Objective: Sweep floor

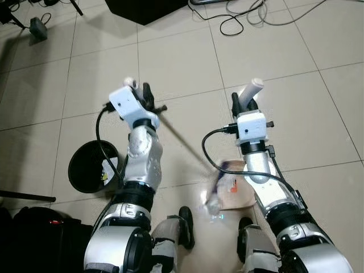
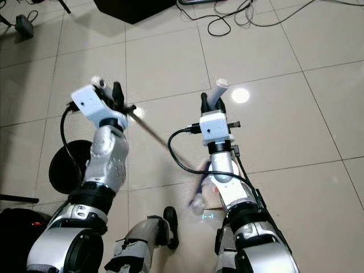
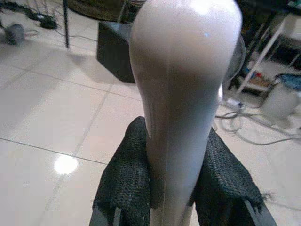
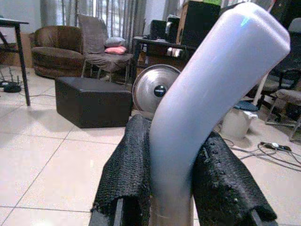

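White handle [image 3: 181, 94] clamped in left claw [image 3: 174, 188], grey handle [image 4: 207, 103] in right claw [image 4: 176, 183], no writing readable

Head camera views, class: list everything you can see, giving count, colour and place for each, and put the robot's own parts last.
floor tiles: many, beige, all around
bin: one, black, on the floor to the robot's left
box: one, black, at the far edge
cables: several, dark, on the far floor right of the box
broom: one, white grip and thin dark rod, slanting down towards the feet
curved handle: one, white, upright
dustpan: one, beige, by the right foot, blurred
left gripper: one, black, jaws shut on broom
right gripper: one, black, jaws shut on curved handle
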Tool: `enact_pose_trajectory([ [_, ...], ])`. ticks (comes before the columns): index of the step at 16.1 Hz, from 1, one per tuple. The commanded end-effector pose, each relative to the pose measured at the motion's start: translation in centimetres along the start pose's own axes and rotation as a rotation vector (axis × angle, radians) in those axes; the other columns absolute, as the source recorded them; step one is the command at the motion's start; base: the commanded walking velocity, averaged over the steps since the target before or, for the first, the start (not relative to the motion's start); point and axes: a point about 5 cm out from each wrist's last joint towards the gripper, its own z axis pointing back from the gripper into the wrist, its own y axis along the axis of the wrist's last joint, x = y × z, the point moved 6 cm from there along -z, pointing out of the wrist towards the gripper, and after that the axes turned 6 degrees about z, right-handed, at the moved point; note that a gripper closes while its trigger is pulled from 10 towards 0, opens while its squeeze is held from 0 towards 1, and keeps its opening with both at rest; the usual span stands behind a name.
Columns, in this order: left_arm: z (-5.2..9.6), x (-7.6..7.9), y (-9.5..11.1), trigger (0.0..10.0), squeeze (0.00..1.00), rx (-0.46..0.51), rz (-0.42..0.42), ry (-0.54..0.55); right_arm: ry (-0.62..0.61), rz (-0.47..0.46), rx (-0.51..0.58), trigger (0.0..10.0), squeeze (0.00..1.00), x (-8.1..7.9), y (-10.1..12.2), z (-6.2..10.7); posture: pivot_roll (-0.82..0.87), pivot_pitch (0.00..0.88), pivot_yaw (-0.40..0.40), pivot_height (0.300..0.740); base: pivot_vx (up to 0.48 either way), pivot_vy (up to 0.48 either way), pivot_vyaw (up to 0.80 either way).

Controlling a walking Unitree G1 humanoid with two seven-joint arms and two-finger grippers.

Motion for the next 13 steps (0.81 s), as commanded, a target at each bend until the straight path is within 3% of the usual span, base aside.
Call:
enact_pose_trajectory([
  [1,0.0,3.2,-0.1,10.0,0.00,-0.020,0.125,-0.057,-0.003,-0.006,-0.066,10.0,0.00,-0.1,-1.5,0.8,0.16,0.276,0.200,0.740,0.000,0.000,0.00],
  [4,-0.9,4.1,1.0,10.0,0.00,-0.024,0.133,-0.119,-0.019,-0.007,-0.079,10.0,0.00,0.8,-1.9,0.7,0.14,0.237,0.186,0.740,0.000,0.000,0.00],
  [6,-1.5,4.0,1.9,10.0,0.00,-0.016,0.086,-0.158,-0.039,-0.014,-0.084,10.0,0.00,1.7,-2.1,0.7,0.11,0.199,0.171,0.740,0.000,0.000,0.00],
  [8,-2.6,3.5,3.5,10.0,0.00,0.027,-0.031,-0.203,-0.075,-0.034,-0.088,10.0,0.00,3.3,-2.4,0.9,0.08,0.161,0.160,0.740,0.000,0.000,0.00],
  [13,-3.8,1.4,6.1,10.0,0.00,0.095,-0.141,-0.201,-0.153,-0.101,-0.078,10.0,0.00,5.9,-2.1,2.5,0.02,0.096,0.146,0.740,0.000,0.000,0.00],
])
